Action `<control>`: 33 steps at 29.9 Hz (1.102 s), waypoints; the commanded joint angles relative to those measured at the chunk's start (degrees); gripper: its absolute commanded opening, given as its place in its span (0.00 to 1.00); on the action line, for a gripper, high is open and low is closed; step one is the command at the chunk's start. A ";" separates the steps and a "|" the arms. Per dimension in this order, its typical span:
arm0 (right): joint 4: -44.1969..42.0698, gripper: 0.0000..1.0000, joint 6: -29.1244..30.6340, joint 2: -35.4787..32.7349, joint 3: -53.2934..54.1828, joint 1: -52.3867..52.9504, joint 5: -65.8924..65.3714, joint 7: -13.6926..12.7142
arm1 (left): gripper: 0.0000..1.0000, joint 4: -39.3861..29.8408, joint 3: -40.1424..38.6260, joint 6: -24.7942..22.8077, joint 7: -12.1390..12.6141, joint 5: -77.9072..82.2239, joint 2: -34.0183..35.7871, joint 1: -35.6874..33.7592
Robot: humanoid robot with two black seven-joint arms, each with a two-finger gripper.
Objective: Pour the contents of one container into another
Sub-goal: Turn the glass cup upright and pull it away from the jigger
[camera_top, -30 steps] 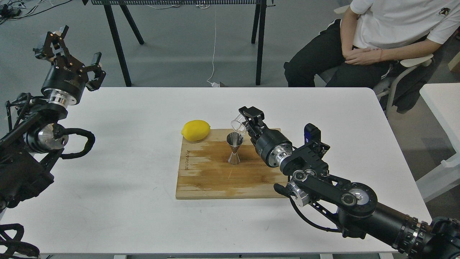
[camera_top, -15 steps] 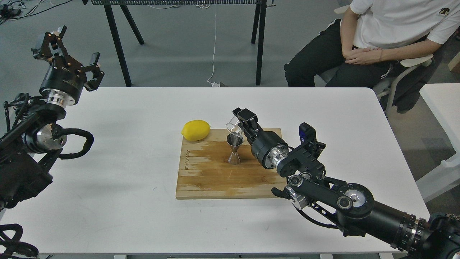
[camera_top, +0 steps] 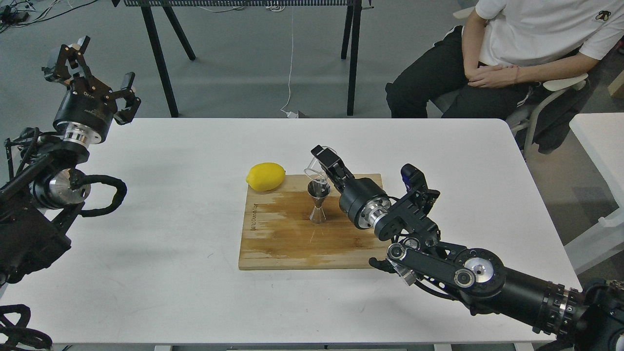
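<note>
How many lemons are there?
1. The lemon lies on the white table, touching the far left corner of the wooden board. None seem hidden.

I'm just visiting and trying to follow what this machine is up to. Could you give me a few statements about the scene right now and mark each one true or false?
1. The right gripper holds the clear glass cup tipped over the steel jigger. True.
2. The jigger lies on its side on the white table. False: it stands upright on the wooden cutting board.
3. The lemon sits at the board's far left corner. True.
4. The left gripper is gripping the lemon. False: it is raised at the table's far left, open and empty.
5. A seated person is behind the table. True.
</note>
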 commanded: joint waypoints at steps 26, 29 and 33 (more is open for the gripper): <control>1.41 0.32 -1.99 -4.04 1.43 1.74 1.79 1.23 | 1.00 -0.14 0.00 0.68 0.26 -0.52 0.17 0.00; 3.69 0.32 -1.99 -5.53 7.14 -0.37 6.80 1.06 | 1.00 -0.32 -0.17 1.73 0.17 -1.57 0.17 -0.08; 9.48 0.32 -1.99 -5.97 19.52 -5.98 20.32 -1.57 | 1.00 -0.67 -0.96 1.73 0.35 -5.70 0.43 -0.08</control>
